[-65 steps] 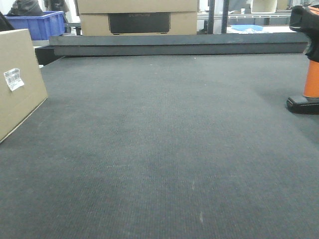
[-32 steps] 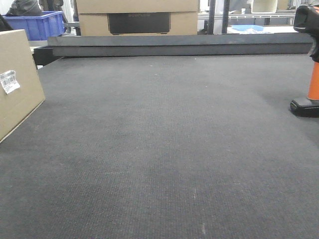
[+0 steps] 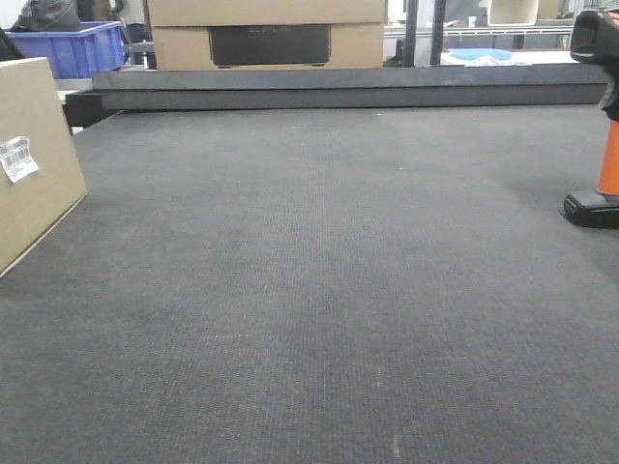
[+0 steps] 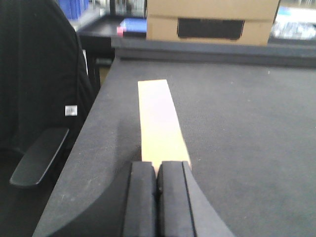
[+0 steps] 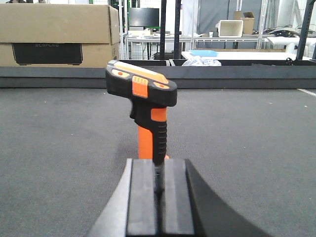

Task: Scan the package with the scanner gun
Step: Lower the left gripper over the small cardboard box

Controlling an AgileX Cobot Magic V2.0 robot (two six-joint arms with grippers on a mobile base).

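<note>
Take the big carton [image 3: 266,12] at the back of the table [image 3: 319,290] as your marker. The package [image 3: 34,155] sits to the left of the carton and nearer to you, its white label [image 3: 17,158] facing the middle of the table. The scanner [image 5: 148,113] stands upright on its foot, far to the right of the carton and also nearer to you.

Your left gripper [image 4: 157,197] has its fingers pressed together, holding nothing, just short of the package's near end. Your right gripper [image 5: 158,197] is pressed together too, lined up on the scanner's handle. I cannot tell whether it touches the foot.

The scanner looks light and rigid but top-heavy, so a nudge to the head would likely tip it. Spread the right fingers and grip the ribbed black and orange handle, below the head. The package looks stiff and probably light. It may slide on the mat, so steady its long sides and keep the label uncovered.
</note>
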